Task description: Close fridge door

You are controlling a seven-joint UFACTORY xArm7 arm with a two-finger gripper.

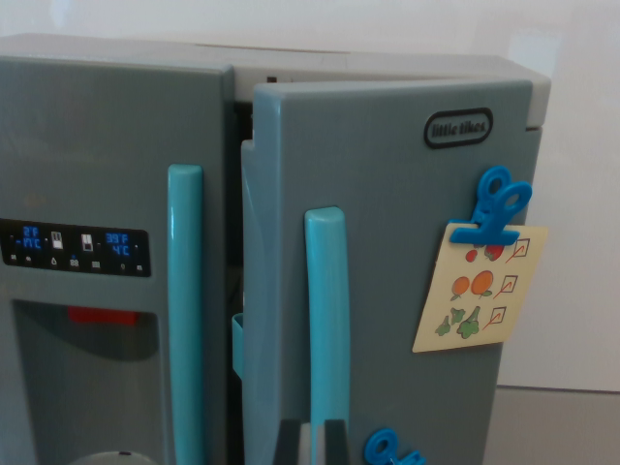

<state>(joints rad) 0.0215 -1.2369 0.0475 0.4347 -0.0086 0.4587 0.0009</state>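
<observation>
In the wrist view, the gripper [312,441] shows only as two dark fingertips at the bottom edge, standing a little apart with the lower end of the teal handle [327,320] between them. Whether the pads actually press the handle or merely flank it cannot be told, since the contact sits at the frame's cut-off.

The fridge door [387,281] lies directly ahead of and above the gripper, filling the middle and the wrist view's right. Its long axis runs vertically, and so does the handle, rising straight up from the fingertips. The door stands ajar: its free edge, on the wrist view's left, swings out toward the camera, leaving a dark gap between it and the neighbouring left door [107,174]. A shelf bin on the door's inner side shows in that gap. Closing it looks to call for a push away from the camera, into the cabinet.

The door is grey plastic with a logo badge [458,128], a blue clip [496,208] holding a picture card [480,289], and another blue magnet [387,449] just beside the gripper.
</observation>
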